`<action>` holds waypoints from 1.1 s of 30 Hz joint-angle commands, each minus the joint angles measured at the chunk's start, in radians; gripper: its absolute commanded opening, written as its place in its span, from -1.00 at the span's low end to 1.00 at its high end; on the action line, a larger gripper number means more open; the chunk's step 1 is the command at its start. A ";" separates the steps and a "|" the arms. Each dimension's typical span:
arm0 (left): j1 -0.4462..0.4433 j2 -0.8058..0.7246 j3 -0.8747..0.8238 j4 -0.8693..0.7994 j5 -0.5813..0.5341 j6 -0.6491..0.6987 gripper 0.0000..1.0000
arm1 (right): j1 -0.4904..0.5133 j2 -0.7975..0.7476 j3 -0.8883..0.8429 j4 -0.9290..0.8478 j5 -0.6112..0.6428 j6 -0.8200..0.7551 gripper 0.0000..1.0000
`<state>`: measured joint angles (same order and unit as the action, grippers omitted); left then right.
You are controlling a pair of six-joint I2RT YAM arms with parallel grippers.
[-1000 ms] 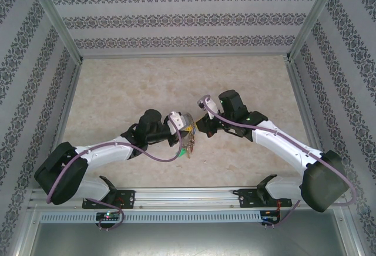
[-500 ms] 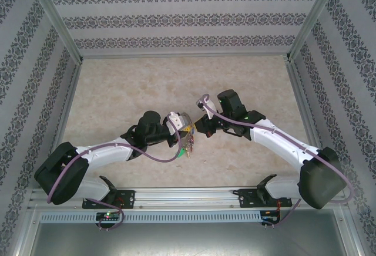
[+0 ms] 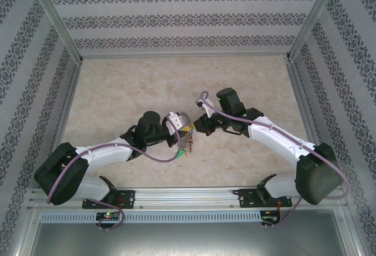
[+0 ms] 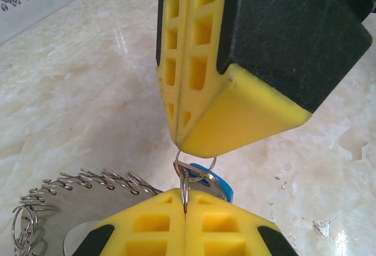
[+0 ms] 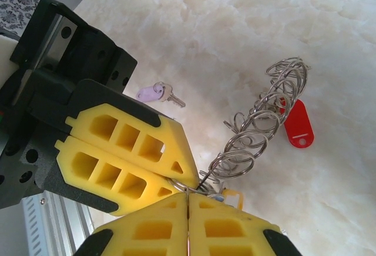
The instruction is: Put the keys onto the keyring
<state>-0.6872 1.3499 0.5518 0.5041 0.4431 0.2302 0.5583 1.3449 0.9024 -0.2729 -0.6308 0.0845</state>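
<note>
Left gripper pinches the end of the coiled keyring and right gripper the blue key's small ring; overpulling could free the blue key.

A pale, marble-patterned surface is seen, with light reflected on it in the wrist views. It is enclosed on three sides by walls papered in grey ornamental bands (white stripes between them). Metal corner posts are seen at left and right, and an aluminium rail is fixed along the near edge, with a perforated strip just below.
</note>
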 commanded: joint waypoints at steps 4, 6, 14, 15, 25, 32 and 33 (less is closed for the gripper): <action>-0.013 -0.044 0.014 0.055 0.036 -0.005 -1.00 | 0.002 0.020 0.026 -0.011 -0.007 0.009 -0.76; -0.012 -0.046 0.013 0.056 0.036 -0.006 -1.00 | 0.002 0.020 0.029 -0.009 -0.007 0.009 -0.76; -0.012 -0.045 0.015 0.053 0.034 -0.002 -1.00 | 0.001 0.028 0.038 -0.009 -0.011 0.012 -0.77; -0.012 -0.045 0.016 0.053 0.034 -0.002 -1.00 | 0.002 0.028 0.038 -0.008 -0.018 0.014 -0.78; -0.012 -0.040 0.018 0.059 0.030 -0.004 -1.00 | -0.003 0.027 0.032 -0.008 -0.059 0.011 -0.78; -0.012 -0.045 0.018 0.053 0.021 0.000 -1.00 | -0.007 0.024 0.027 -0.009 -0.043 0.009 -1.00; -0.012 -0.045 0.017 0.050 0.018 -0.001 -1.00 | -0.009 0.021 0.025 -0.010 -0.039 0.009 -1.00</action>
<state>-0.6876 1.3373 0.5518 0.5041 0.4435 0.2306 0.5579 1.3628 0.9146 -0.2802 -0.6628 0.0959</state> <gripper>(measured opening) 0.043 0.059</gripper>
